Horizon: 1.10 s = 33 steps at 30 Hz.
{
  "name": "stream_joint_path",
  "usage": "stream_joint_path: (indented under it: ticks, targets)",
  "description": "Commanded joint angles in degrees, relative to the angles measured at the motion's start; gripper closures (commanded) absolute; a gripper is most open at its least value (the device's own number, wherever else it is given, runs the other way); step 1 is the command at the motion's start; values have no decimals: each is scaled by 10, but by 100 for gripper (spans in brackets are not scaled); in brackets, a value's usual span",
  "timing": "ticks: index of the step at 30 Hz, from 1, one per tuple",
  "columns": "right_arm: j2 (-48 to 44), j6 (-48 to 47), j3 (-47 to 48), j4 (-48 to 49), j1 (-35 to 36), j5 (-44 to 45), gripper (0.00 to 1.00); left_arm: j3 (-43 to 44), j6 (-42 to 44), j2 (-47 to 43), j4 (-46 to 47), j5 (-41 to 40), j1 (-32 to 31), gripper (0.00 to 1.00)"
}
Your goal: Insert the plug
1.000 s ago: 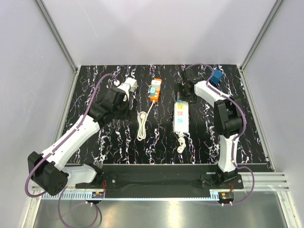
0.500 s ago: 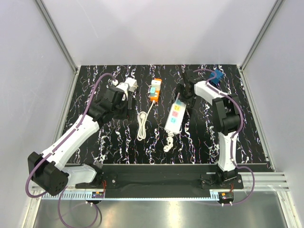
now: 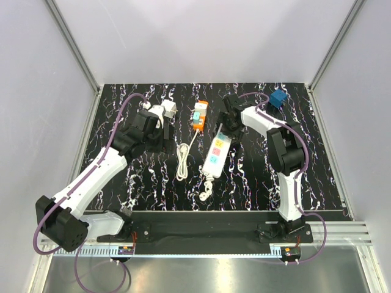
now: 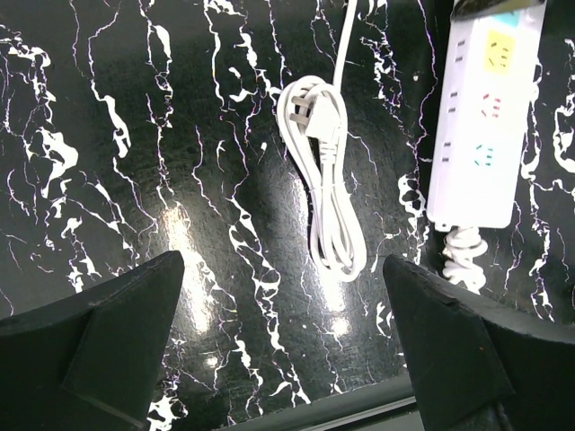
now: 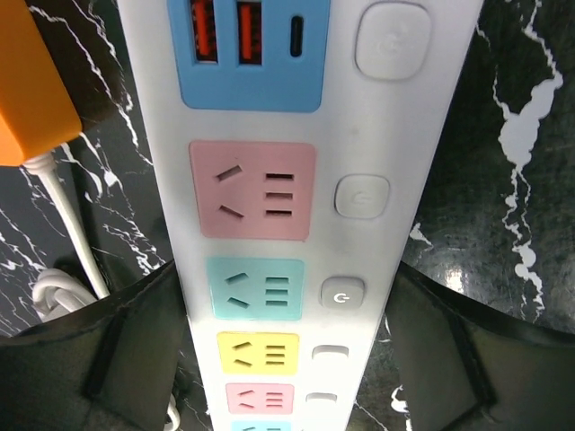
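Note:
The plug (image 3: 279,98), a small blue cube, sits at the back right corner of the black marbled table, apart from both grippers. My right gripper (image 3: 228,130) is open around the far end of the white power strip (image 3: 215,150), which lies slanted near the table's middle. In the right wrist view its fingers (image 5: 135,341) flank both long sides of the strip (image 5: 269,224), over the coloured sockets. My left gripper (image 3: 160,130) hangs open at the back left, and in its wrist view nothing lies between its fingertips (image 4: 283,350).
An orange-and-white plug (image 3: 199,115) lies at the back centre with its white cable coiled (image 3: 182,162) toward the front. A white cube adapter sits beside the left gripper. The strip's own cord (image 3: 206,188) is bundled at its near end.
The right gripper has moved left with the strip's far end in it. The strip has swung from lying straight to slanted and has shifted left. The left arm has barely moved.

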Motion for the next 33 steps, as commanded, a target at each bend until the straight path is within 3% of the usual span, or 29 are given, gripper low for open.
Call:
stream_joint_path:
  ticks: [1,4,12,17,21,27,33]
  targets:
    - [-10,-17,29,-50,7,18,8,1,-3,-19,26,13,4,1]
    - [-20,-37,50,-68,6,34,1,-2,-3,-21,28,16,4,1]
    - [-38,-147,107,-83,-16,39,0,-2,2,-17,28,26,4,1]
    - [-50,-242,120,-30,-115,21,2,-5,8,-28,39,55,4,1]
    - [-56,-368,101,56,-180,-11,3,-30,12,-66,93,142,4,1]
    - [-8,-458,150,110,-263,-49,4,-44,17,-113,111,99,4,1]
    - [51,-583,205,114,-277,-82,3,-56,20,-130,125,88,4,1]
